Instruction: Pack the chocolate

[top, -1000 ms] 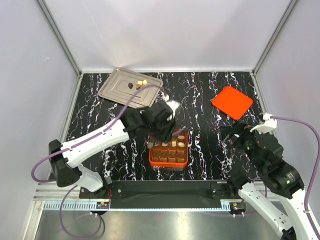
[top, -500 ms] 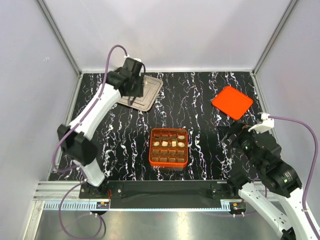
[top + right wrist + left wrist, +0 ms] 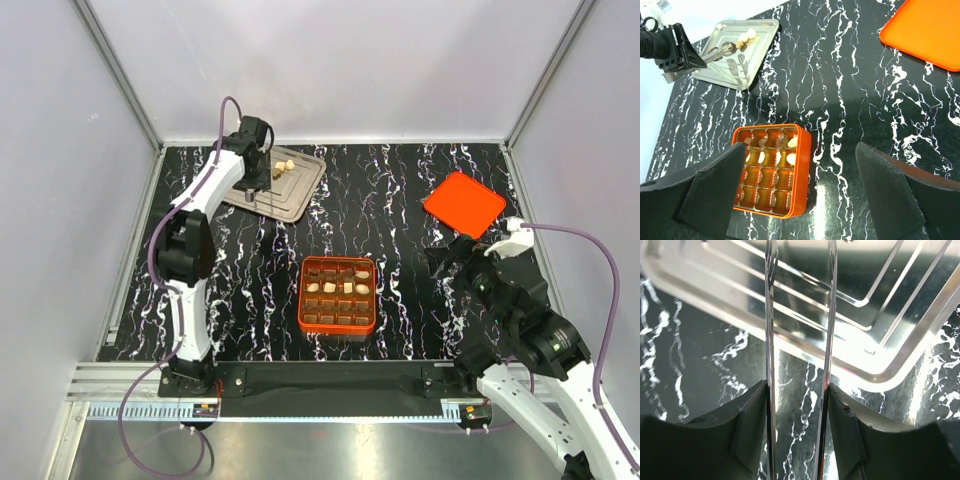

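Our left tool (image 3: 252, 185), prongs slightly parted and empty, hangs over the metal tray (image 3: 295, 195) holding loose chocolate (image 3: 284, 166); other pieces sit in the orange box (image 3: 338, 323). Our right tool (image 3: 800, 187) gapes empty. We risk nudging pieces away.

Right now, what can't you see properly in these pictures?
- Chocolate on the metal tray: too small in the top view to count; out of frame in the left wrist view.
- Left end effector: whether its thin tongs hold a piece; tips cut off by the left wrist view's top edge.
- Orange box: near cells hidden by the right end effector's finger.
- Orange lid: cropped.
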